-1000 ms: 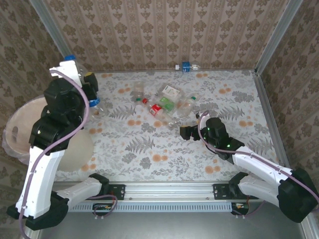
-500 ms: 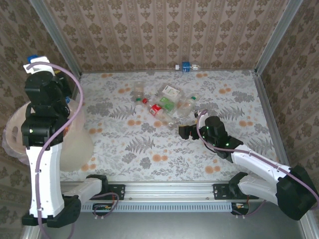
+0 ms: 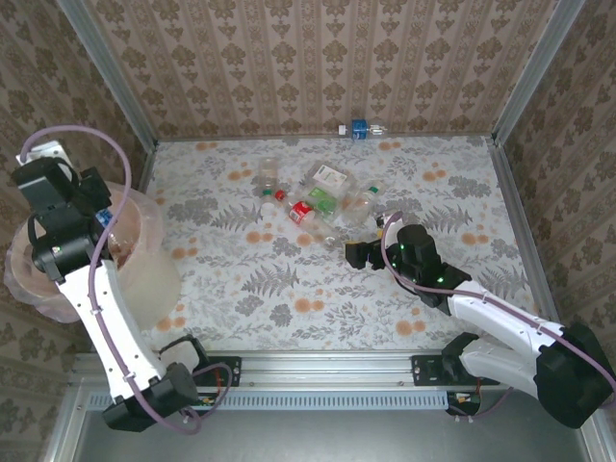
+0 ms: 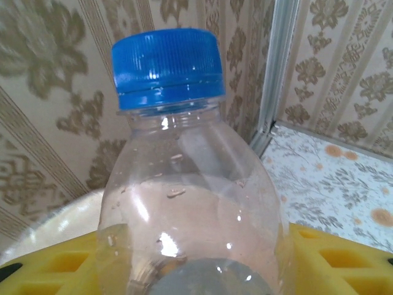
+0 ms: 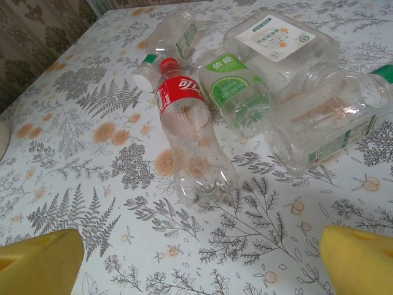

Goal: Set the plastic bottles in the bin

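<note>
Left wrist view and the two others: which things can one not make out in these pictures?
- Blue-capped bottle, left wrist view: its lower body is cut off by the bottom edge, so any label is unseen.
- Bin, top view: the left arm crosses its mouth; contents unclear.
- Far bottle at the back, top view: too small to read.
</note>
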